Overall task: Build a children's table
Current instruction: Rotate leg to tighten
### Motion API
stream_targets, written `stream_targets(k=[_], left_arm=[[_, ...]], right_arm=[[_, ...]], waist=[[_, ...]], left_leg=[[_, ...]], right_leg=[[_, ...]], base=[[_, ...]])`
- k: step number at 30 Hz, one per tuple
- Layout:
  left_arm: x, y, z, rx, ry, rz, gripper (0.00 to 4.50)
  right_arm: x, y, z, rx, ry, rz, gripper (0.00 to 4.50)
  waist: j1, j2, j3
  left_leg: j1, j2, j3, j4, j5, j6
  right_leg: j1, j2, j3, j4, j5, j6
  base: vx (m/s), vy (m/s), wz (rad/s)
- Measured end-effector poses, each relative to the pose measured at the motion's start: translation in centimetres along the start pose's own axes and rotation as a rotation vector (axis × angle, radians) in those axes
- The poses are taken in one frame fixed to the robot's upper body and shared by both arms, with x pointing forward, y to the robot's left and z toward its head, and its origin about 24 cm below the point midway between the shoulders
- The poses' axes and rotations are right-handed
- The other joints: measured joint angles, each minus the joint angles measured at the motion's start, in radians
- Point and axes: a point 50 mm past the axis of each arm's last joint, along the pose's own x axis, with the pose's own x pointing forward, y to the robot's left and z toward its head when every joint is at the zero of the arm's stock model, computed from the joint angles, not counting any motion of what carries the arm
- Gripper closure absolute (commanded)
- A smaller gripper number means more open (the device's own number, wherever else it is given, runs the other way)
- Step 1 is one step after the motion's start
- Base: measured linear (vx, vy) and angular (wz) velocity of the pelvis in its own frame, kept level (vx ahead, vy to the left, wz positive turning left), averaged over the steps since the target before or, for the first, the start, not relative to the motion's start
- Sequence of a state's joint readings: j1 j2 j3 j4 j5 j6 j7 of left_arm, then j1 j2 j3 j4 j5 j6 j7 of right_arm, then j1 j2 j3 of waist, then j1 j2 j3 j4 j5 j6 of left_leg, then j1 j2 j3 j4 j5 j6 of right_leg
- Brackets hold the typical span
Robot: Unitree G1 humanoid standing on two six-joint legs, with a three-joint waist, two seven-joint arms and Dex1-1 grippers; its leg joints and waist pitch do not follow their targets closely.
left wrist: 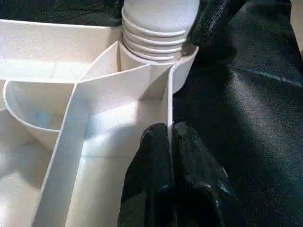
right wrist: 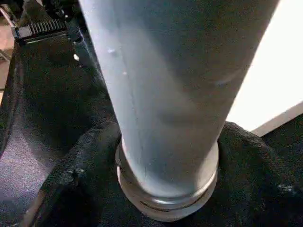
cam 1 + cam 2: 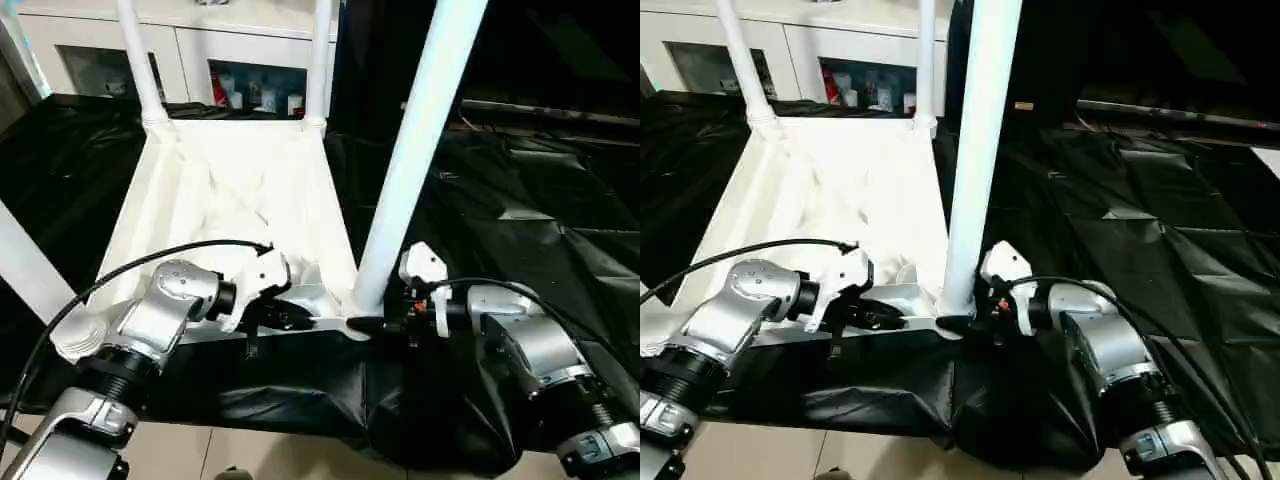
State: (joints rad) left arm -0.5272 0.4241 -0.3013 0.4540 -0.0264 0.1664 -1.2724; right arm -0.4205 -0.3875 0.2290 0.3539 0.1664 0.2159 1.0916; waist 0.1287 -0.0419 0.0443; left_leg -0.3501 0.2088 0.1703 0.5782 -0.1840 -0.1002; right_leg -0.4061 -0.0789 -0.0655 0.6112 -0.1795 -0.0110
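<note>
Four legs stand in the tabletop (image 3: 200,200); left end effector (image 1: 168,142) pinches its rim, right end effector (image 2: 165,208) straddles the near-right leg (image 3: 420,140), whose exposed threads risk wobble.

Black plastic sheeting (image 3: 520,230), creased and glossy, spread across the work table and hanging in folds along its near edge. White cabinet (image 3: 200,45) with glass doors beyond the sheeting's far edge, holding small bottles and jars (image 3: 255,97), one item red. Strip of pale bare floor (image 3: 250,455) just past the sheeting's near edge.
</note>
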Motion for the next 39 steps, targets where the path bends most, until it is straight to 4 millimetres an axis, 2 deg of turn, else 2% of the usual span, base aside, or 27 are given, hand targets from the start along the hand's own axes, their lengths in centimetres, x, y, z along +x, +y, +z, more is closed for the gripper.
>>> stream_targets(k=[2, 9, 11, 13, 15, 19, 22, 24, 25, 28, 31, 36, 39], left_arm=[[0.0, 0.0, 0.0, 0.0, 0.0, 0.0, 4.5], [0.1, 0.0, 0.0, 0.011, 0.001, 0.014, 4.5], [0.6, 0.3, 0.0, 0.013, 0.001, 0.068, 4.5], [1.4, 1.0, 0.3, -0.001, -0.002, 0.169, 4.5], [2.1, 1.4, 0.6, -0.021, -0.004, 0.23, 4.5], [4.2, 2.1, 1.6, -0.068, -0.014, 0.364, 4.5], [5.8, 2.5, 2.3, -0.099, -0.014, 0.443, 4.5], [6.4, 2.5, 2.6, -0.108, -0.015, 0.462, 4.5], [6.4, 2.5, 2.6, -0.109, -0.017, 0.466, 4.5], [6.5, 2.5, 2.7, -0.111, -0.02, 0.468, 4.5], [6.3, 2.5, 2.6, -0.101, -0.019, 0.465, 4.5], [5.3, 2.6, 2.1, -0.073, -0.016, 0.416, 4.5], [3.9, 2.6, 1.5, -0.048, -0.011, 0.367, 4.5]], right_arm=[[0.0, 0.0, 0.0, 0.0, 0.0, -0.001, 1.69], [0.1, 0.1, -0.2, 0.01, -0.009, -0.018, 1.78], [0.7, -0.1, -0.5, 0.048, -0.047, -0.099, 1.78], [1.4, -1.0, -1.0, 0.116, -0.091, -0.257, 1.79], [2.0, -1.6, -0.9, 0.17, -0.122, -0.362, 1.8], [3.7, -2.5, -0.7, 0.285, -0.161, -0.581, 1.8], [5.0, -3.0, -0.2, 0.326, -0.159, -0.738, 1.8], [5.2, -3.1, -0.1, 0.321, -0.154, -0.776, 1.8], [5.2, -3.2, 0.0, 0.313, -0.151, -0.78, 1.25], [5.3, -3.2, 0.0, 0.308, -0.157, -0.781, 1.11], [5.2, -3.3, 0.1, 0.292, -0.157, -0.753, 0.74], [3.8, -3.2, -0.3, 0.216, -0.13, -0.6, 0.74], [2.7, -2.8, -0.6, 0.156, -0.106, -0.485, 0.74]], waist=[[0.0, 0.0, 0.0], [0.0, 0.0, 0.0], [-0.002, -0.001, -0.001], [-0.011, -0.002, -0.001], [-0.019, -0.002, 0.0], [-0.025, -0.003, -0.001], [-0.028, 0.002, -0.005], [-0.029, 0.004, -0.008], [-0.028, 0.006, -0.009], [-0.028, 0.009, -0.011], [-0.028, 0.009, -0.011], [-0.026, 0.009, -0.01], [-0.026, 0.01, -0.008]], left_leg=[[0.0, 0.0, 0.0, 0.0, 0.0, 0.0], [0.0, 0.0, 0.0, 0.0, 0.0, 0.0], [0.001, 0.0, 0.0, 0.0, 0.0, 0.0], [0.002, 0.0, -0.001, 0.0, 0.0, 0.0], [0.003, 0.0, -0.001, 0.0, 0.0, 0.0], [0.003, -0.001, -0.002, -0.001, 0.0, 0.0], [0.002, -0.001, -0.002, -0.001, 0.0, 0.0], [0.002, -0.001, -0.002, -0.001, 0.0, 0.0], [0.002, -0.001, -0.002, -0.001, 0.0, 0.0], [0.002, -0.001, -0.001, -0.002, 0.0, 0.0], [0.001, -0.001, -0.001, -0.002, 0.0, 0.0], [0.001, -0.001, -0.001, -0.004, 0.0, 0.0], [0.001, -0.001, -0.001, -0.005, 0.0, 0.0]], right_leg=[[0.0, 0.0, 0.0, 0.0, 0.0, 0.0], [0.0, 0.0, 0.0, 0.0, 0.0, 0.0], [0.003, 0.0, 0.0, 0.001, 0.0, 0.0], [0.004, 0.0, 0.001, 0.001, -0.001, 0.004], [0.004, 0.0, 0.001, 0.001, 0.0, 0.004], [0.004, 0.0, 0.0, 0.001, 0.0, 0.005], [0.004, 0.0, 0.001, 0.0, 0.0, 0.005], [0.004, -0.001, 0.002, 0.0, 0.0, 0.005], [0.004, -0.001, 0.002, 0.0, -0.001, 0.007], [0.004, -0.001, 0.002, 0.0, -0.001, 0.006], [0.004, -0.001, 0.002, 0.0, -0.001, 0.006], [0.003, -0.001, 0.001, -0.001, -0.003, 0.009], [0.003, 0.0, 0.001, -0.001, -0.003, 0.009]], base=[[0.0, 0.0, 0.0], [0.0, 0.0, 0.0], [0.0, 0.0, 0.0], [0.0, 0.0, 0.0], [0.0, 0.0, 0.0], [0.0, 0.0, 0.0], [0.0, 0.0, 0.0], [0.0, 0.0, 0.0], [0.0, 0.0, 0.0], [0.0, 0.0, 0.0], [0.0, 0.0, 0.0], [0.0, 0.0, 0.0], [0.0, 0.0, 0.0]])
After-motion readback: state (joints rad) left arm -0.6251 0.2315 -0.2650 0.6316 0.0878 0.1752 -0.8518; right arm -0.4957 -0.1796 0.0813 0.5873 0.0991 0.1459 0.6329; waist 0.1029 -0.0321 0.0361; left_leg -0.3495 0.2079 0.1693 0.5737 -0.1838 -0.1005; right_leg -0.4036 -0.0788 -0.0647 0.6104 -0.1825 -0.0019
